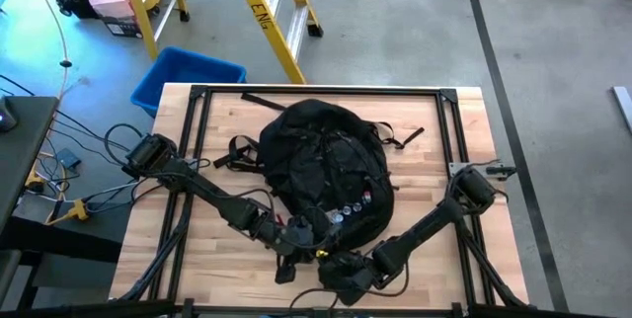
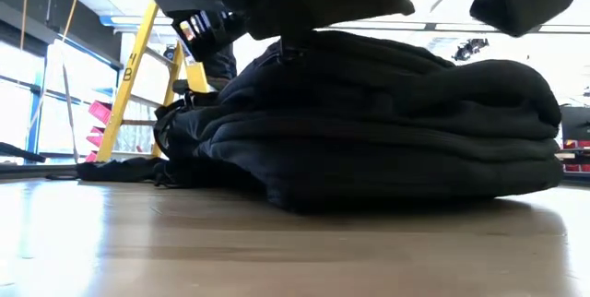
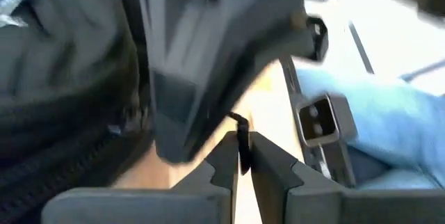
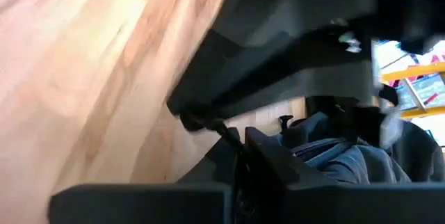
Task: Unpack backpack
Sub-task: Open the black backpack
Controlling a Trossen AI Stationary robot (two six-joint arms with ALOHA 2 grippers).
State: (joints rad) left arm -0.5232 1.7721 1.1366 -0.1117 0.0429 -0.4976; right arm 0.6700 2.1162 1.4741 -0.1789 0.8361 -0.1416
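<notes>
The backpack [image 1: 321, 165] lay on the tabletop [image 1: 444, 150]; both narrow-closed grippers, left gripper [image 1: 296, 242] and right gripper [image 1: 336, 264], met at its near edge.

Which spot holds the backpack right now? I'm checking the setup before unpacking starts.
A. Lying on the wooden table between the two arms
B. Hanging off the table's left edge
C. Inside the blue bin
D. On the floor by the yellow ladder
A: the high view shows the backpack lying on the wooden table, an arm at each side.
</notes>
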